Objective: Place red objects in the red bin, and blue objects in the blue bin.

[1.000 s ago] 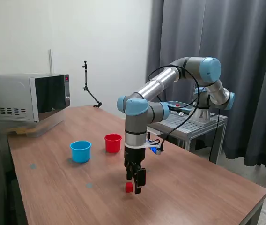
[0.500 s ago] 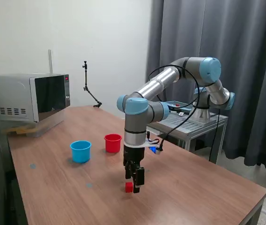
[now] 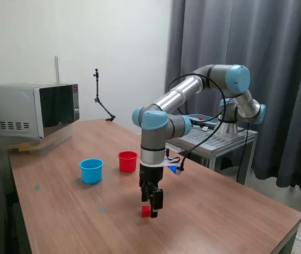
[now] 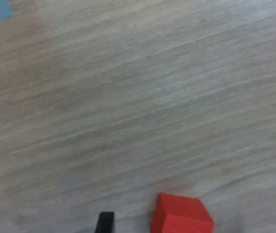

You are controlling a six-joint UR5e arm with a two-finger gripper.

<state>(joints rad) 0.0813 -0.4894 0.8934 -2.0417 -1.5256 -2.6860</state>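
Risk first: a small solid red cube (image 4: 181,214) sits off-centre between the black two-finger tool's (image 3: 151,203) spread fingers, nearer one than the other, so closing could nudge or twist it out of the pinch. It rests on the brown wooden table (image 3: 219,201), towards the near edge, just under the tool tips, well apart from the small round red plastic cup (image 3: 127,161) and light blue plastic cup (image 3: 91,170)
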